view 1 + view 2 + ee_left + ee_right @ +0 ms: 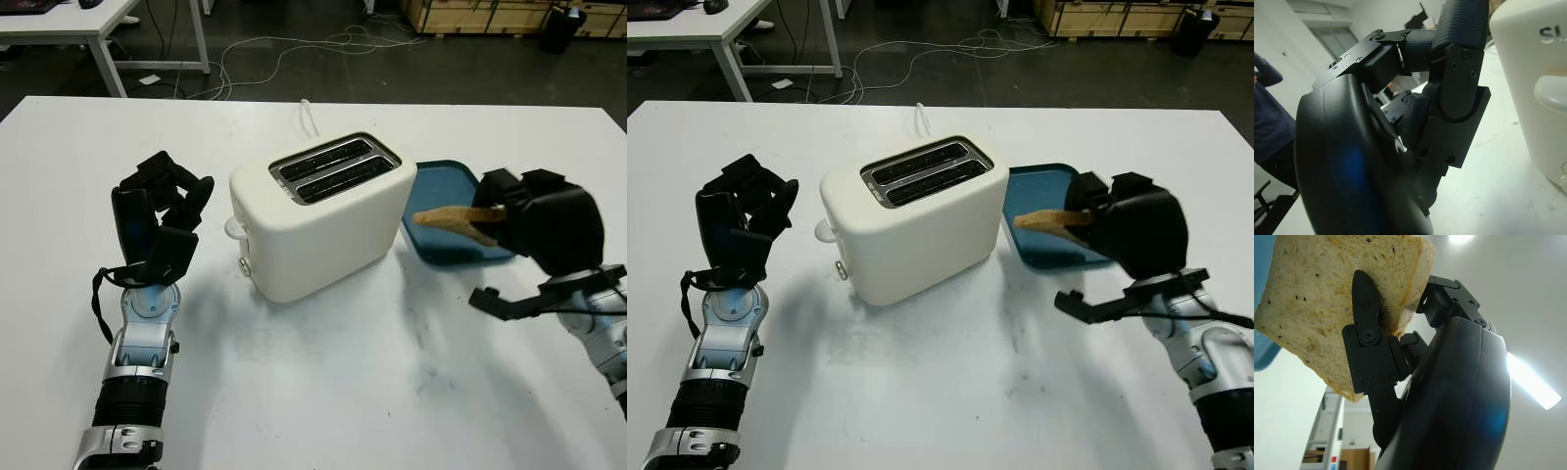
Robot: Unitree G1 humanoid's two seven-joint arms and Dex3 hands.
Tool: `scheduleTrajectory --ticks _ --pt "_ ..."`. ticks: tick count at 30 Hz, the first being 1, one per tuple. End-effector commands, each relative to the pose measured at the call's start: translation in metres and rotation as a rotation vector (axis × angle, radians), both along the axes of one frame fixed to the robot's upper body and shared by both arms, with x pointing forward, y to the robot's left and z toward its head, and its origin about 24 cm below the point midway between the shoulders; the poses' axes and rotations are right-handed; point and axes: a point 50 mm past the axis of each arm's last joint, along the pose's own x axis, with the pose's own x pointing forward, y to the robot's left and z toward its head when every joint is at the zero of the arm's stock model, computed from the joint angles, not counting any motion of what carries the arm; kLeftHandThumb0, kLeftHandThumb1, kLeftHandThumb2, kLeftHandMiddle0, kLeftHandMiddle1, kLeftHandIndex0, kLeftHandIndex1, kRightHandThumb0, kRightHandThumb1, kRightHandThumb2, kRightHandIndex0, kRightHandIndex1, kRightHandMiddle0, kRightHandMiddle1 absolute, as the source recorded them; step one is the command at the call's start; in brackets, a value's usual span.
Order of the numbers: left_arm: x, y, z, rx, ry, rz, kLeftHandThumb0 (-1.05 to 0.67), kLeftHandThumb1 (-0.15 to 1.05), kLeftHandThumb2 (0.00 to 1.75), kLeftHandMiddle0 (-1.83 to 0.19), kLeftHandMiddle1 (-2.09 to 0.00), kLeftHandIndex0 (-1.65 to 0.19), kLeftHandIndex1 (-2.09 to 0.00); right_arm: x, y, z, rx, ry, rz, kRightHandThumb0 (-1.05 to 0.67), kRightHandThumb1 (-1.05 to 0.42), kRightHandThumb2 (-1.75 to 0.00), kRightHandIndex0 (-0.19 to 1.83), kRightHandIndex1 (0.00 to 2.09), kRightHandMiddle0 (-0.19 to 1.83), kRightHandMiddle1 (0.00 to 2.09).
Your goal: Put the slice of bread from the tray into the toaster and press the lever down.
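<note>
The right hand [534, 220] sits closest, low on the right side of the white table [333, 392], raised above the surface with its fingers closed on the slice of bread [453, 219]. The slice is held roughly upright, edge toward the head camera, sticking out from the hand toward the toaster [323, 215] and hanging over the near part of the blue tray [446, 181]. In the right wrist view a black finger [1369, 342] presses across the face of the bread [1317, 298], with a sliver of the tray's blue showing at the picture's edge. The tray lies on the table just beside the toaster's right end. The toaster is cream-coloured, stands in the middle of the table turned at an angle, and has two long slots [333, 166] open on top; neither holds anything. A small pale lever knob [235, 228] juts from its left end. The left hand [157, 220] is held upright above the table to the left of the toaster, near that end but apart from it, with its fingers curled in on themselves and nothing in them. Behind the table, cables [294, 49] trail across a dark floor.
</note>
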Motion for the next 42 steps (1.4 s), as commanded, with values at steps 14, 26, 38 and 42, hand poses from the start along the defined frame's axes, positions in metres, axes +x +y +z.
scheduleTrajectory --ticks 14,26,38,42 --pt "-0.001 -0.001 0.001 0.002 -0.010 0.001 -0.97 0.92 0.20 -1.14 -1.66 -0.92 -1.48 0.053 -0.013 0.174 0.317 -0.009 0.294 -0.44 -0.92 -0.26 0.78 1.75 0.63 1.63" --pt "-0.002 0.000 0.000 0.005 -0.004 0.011 -0.97 0.92 0.19 -1.15 -1.67 -0.93 -1.48 0.074 0.051 0.236 0.332 0.125 0.519 -0.57 -0.92 -0.17 1.01 1.75 0.87 1.71" --pt "-0.003 0.000 -0.001 0.012 -0.003 0.021 -0.97 0.92 0.20 -1.14 -1.67 -0.92 -1.48 0.089 0.110 0.205 0.297 0.434 0.740 -0.46 -0.92 -0.25 1.14 1.75 0.94 1.75" --pt "-0.003 0.000 -0.001 0.008 -0.001 0.020 -0.97 0.92 0.20 -1.14 -1.66 -0.92 -1.48 0.090 0.114 0.195 0.254 0.496 0.747 -0.49 -0.92 -0.31 1.10 1.75 0.88 1.75"
